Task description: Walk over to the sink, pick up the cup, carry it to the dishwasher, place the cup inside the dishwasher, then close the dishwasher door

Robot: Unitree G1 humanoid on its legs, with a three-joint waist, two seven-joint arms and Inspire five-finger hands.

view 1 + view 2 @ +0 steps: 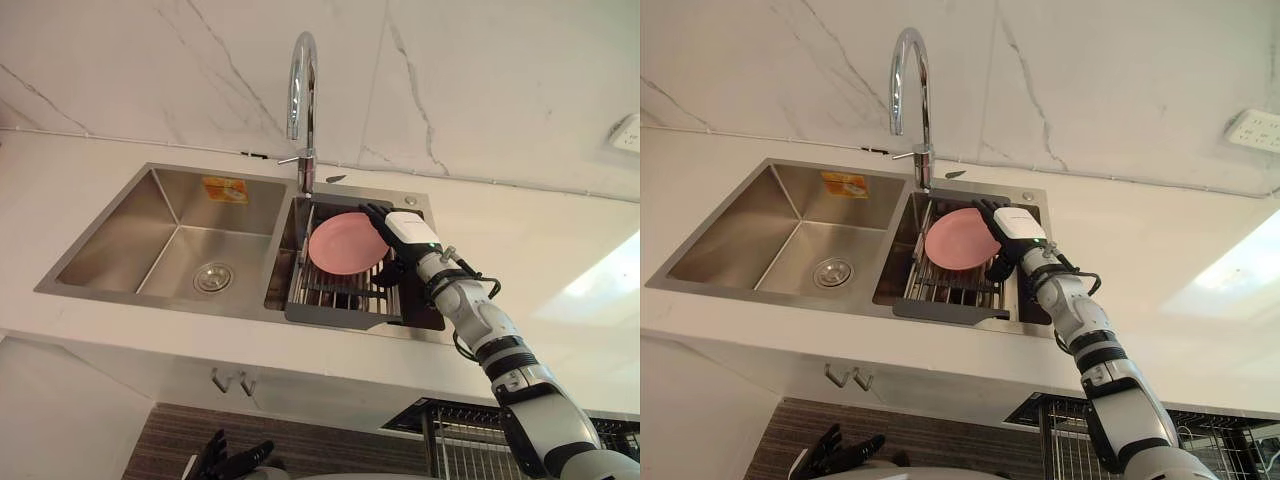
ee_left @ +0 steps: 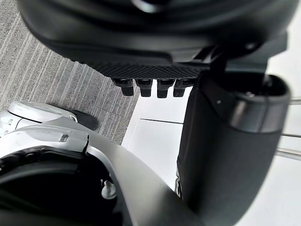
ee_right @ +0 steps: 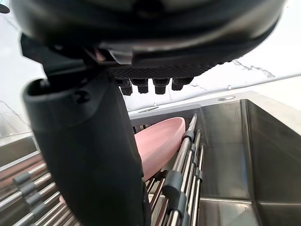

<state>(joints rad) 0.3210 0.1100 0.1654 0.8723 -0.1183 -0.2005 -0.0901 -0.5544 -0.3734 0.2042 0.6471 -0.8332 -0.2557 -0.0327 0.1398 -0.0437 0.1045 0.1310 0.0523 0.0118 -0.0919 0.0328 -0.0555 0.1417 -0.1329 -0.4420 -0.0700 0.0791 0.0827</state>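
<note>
No cup shows; a pink plate (image 1: 340,243) lies tilted in a dark wire rack (image 1: 340,306) in the sink's right basin. My right hand (image 1: 405,235) is at the plate's right edge, fingers straight and reaching past the rim, thumb (image 3: 89,155) on the near side. In the right wrist view the pink plate (image 3: 157,146) lies just beyond the thumb, resting on the rack's bars. My left hand (image 1: 235,462) hangs low below the counter's front edge, fingers spread and holding nothing.
The steel sink (image 1: 100,290) is set in a white counter; its left basin has a drain (image 1: 212,277). A tall chrome faucet (image 1: 303,90) stands behind the divider. A wire basket (image 1: 460,430) shows below the counter at the right. A wall socket (image 1: 628,133) sits far right.
</note>
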